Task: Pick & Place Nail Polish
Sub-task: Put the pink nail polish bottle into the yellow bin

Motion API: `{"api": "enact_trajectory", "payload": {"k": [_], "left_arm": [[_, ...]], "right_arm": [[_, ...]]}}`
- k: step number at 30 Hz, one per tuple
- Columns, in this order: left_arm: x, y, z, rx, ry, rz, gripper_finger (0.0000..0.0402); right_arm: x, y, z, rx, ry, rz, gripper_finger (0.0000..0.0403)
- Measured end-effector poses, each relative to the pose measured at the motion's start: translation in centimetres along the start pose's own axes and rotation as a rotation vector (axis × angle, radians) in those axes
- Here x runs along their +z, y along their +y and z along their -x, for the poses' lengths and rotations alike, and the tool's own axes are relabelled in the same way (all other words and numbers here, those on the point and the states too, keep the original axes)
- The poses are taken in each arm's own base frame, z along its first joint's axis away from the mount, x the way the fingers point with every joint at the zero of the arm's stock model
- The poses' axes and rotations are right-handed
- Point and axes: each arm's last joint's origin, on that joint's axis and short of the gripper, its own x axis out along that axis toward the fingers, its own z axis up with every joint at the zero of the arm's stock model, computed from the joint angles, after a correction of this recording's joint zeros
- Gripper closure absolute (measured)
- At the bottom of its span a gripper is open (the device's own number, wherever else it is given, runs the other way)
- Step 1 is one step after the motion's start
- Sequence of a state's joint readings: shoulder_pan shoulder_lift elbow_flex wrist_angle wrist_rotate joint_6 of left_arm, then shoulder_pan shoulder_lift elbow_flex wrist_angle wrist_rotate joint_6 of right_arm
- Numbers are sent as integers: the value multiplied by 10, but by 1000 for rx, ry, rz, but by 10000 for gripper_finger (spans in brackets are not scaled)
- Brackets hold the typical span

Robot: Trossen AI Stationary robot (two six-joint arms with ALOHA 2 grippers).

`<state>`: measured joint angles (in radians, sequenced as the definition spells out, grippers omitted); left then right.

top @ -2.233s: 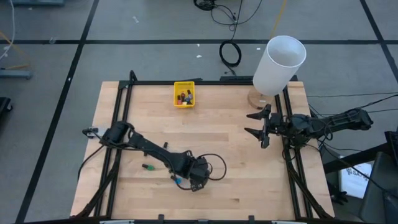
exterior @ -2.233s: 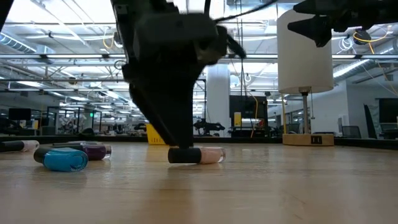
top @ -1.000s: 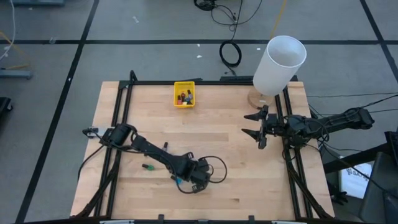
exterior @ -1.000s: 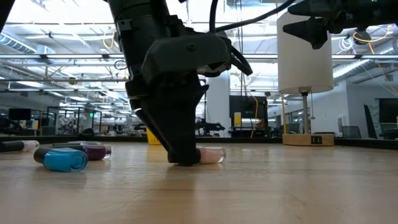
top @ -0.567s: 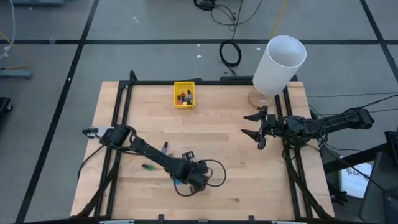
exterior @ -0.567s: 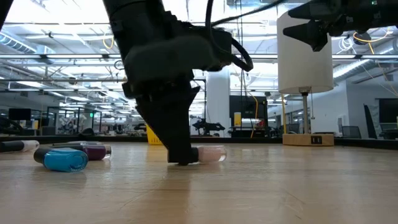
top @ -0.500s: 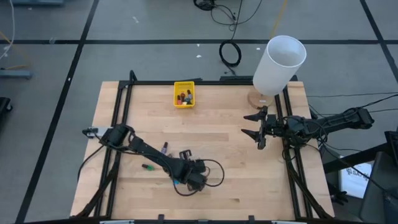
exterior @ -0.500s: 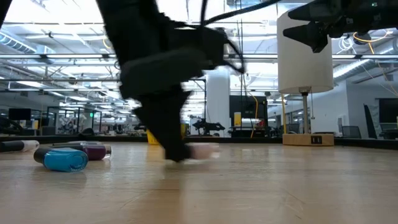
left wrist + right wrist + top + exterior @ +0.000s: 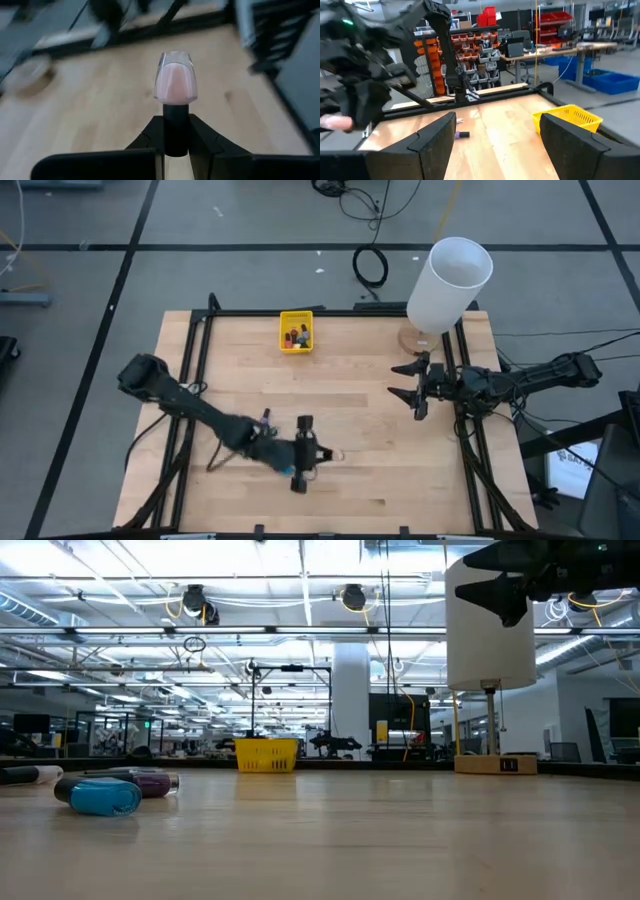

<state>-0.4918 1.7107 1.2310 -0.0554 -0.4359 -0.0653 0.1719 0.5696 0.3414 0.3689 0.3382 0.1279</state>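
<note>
L gripper [image 9: 322,454] sat over the front-middle of the wooden table [image 9: 360,430], w/ the arm stretched in from the table's left edge. Its jaws were clamped on the dark cap of a pink nail polish bottle [image 9: 175,82]; in the left wrist view the cap sat between the two dark fingers [image 9: 150,137] and the pale pink body stuck out past the tips, clear of the pads. From above, the same bottle showed as a small pale spot just beyond the fingertips, pointing toward the table's right side. Low view showed no part of the L gripper, so the held bottle appeared to be off the table surface, though how high I couldn't tell. At least three other bottles lay on their sides at the left of the low view: a blue bottle [image 9: 100,795] nearest the camera and a purple bottle [image 9: 150,782] just behind it, touching or nearly so, and another pale pink one at the far left edge. Yellow bin [image 9: 295,331] stood near the table's back edge, well apart from the L gripper, w/ several small bottles inside. R gripper [image 9: 408,383] hovered over the table's right side, jaws apart w/ nothing between them, near the base of the white lamp [image 9: 450,285] at the back-right corner.
</note>
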Motion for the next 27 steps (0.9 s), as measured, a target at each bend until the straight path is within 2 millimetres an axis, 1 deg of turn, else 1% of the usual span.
{"api": "enact_trajectory", "payload": {"k": [2,6,9,11,14,18,21,27], "left_arm": [[-17,15,-4,-49,-59,-4,365],[-47,53,-8,-78,-217,75,365],[-71,81,-11,-94,-298,109,365],[-80,99,-11,-98,-353,124,365],[-86,124,-8,-81,-436,123,365],[-94,146,-8,-97,-469,102,365],[-96,156,-8,-112,-469,89,365],[-99,167,-8,-94,-461,31,365]], "right_arm": [[-2,0,-1,0,17,-29,129],[-9,1,-7,-8,62,-49,129],[-16,3,-15,-13,90,-38,129],[-21,5,-22,-15,97,-32,129],[-25,9,-35,-8,60,-20,129],[-33,14,-51,2,1,6,129],[-42,16,-64,8,-38,37,129],[-55,18,-89,4,-75,49,129]]}}
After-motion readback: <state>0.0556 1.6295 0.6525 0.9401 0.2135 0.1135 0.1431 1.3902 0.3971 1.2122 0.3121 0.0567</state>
